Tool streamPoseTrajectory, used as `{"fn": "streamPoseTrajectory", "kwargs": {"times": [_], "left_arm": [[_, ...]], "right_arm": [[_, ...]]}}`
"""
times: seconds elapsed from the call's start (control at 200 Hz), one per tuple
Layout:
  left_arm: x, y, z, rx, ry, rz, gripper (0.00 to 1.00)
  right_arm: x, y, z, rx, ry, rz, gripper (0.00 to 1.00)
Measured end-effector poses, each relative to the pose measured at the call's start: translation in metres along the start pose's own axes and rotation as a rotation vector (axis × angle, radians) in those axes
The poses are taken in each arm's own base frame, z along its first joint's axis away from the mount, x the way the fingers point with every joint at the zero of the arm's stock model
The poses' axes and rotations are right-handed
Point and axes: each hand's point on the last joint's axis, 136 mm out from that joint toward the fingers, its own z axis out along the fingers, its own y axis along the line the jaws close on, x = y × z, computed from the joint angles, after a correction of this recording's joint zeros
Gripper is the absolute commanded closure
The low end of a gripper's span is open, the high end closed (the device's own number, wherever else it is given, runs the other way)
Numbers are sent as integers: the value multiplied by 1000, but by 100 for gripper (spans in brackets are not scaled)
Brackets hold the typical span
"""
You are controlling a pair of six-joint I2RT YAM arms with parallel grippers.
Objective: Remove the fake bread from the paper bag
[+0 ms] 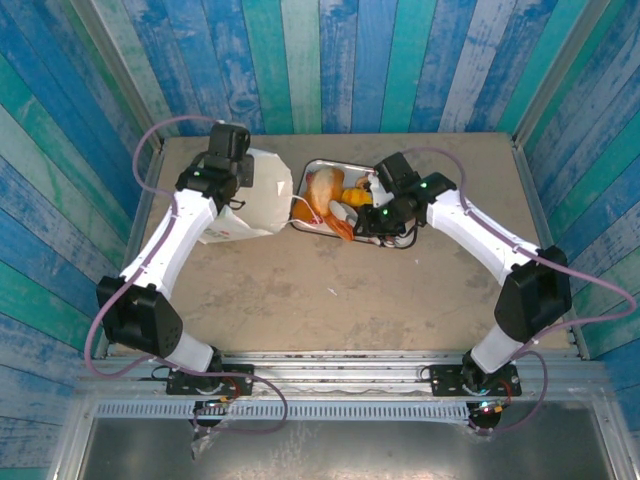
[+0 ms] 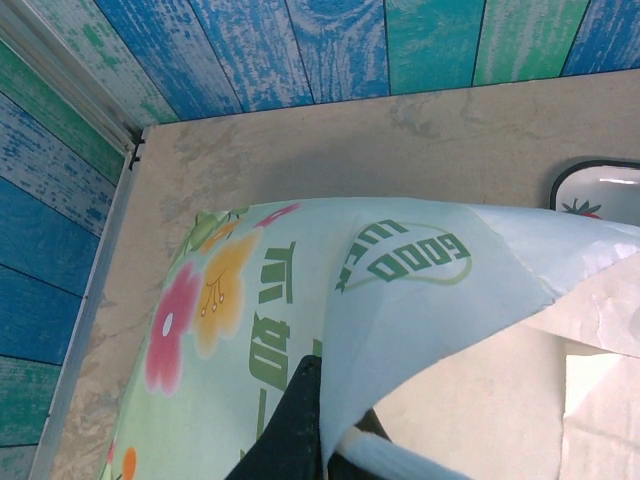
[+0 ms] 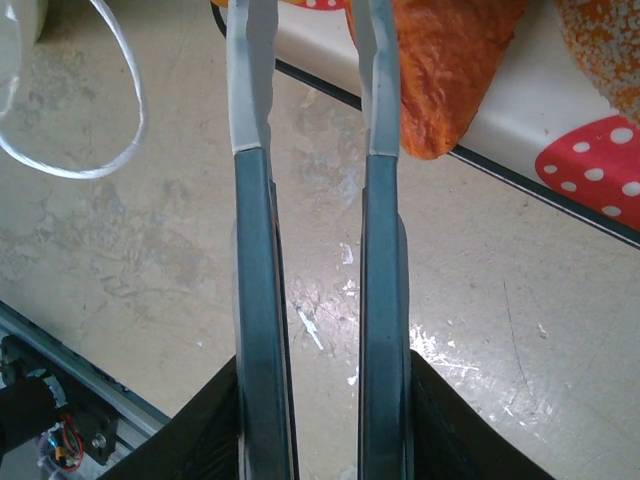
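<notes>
My left gripper (image 2: 330, 440) was clamped shut on the paper bag (image 1: 255, 200), just left of the tray (image 1: 303, 176). My right gripper (image 3: 313, 20) hovered narrowly parted, empty, at the tray's edge. The fake bread (image 1: 322, 192) lay in the tray.

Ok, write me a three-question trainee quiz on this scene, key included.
1. True or false: the left hand is shut on the paper bag.
2. The fake bread in view lies: A) in the tray; B) on the bare table; C) between a hand's fingers.
3. Fill in: the hand nearest the tray is the ___ hand.
Key: 1 true; 2 A; 3 right.
</notes>
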Motion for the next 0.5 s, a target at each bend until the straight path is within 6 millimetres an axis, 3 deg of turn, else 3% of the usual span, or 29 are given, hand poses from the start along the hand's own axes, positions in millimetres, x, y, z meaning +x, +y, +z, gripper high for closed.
{"fn": "streamPoseTrajectory", "kwargs": {"times": [0.295, 0.501], "left_arm": [[-9, 2, -9, 15, -30, 16, 100], [-36, 6, -49, 103, -157, -7, 100]], "right_arm": [[11, 0, -21, -8, -41, 0, 66], [20, -6, -48, 13, -111, 1, 67]]}}
